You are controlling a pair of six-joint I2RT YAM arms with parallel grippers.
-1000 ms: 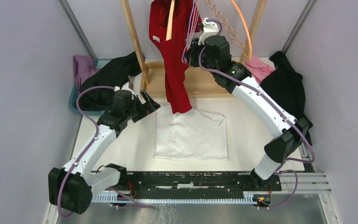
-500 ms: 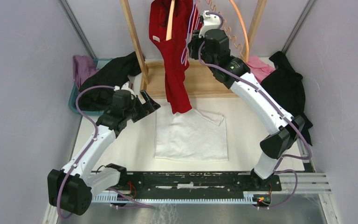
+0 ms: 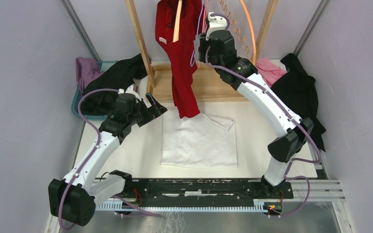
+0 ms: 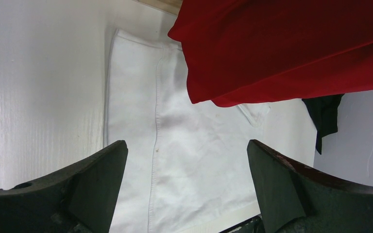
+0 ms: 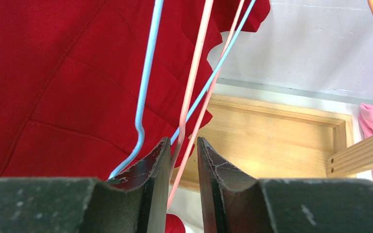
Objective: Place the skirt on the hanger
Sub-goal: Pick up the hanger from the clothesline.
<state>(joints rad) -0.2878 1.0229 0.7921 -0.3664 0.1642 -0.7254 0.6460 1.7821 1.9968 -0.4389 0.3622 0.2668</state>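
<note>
The white skirt lies flat under the red garment's hem, left gripper spread wide just left of it, right gripper partly closed around the pink hanger beside it.

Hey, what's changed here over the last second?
The right gripper, narrowed around the hangers, edged up toward the top of the rack, and its elbow swung inward. Nothing was newly grabbed or released. The left gripper stayed open near the skirt, which still lies flat on the table. The red garment hangs as before.
</note>
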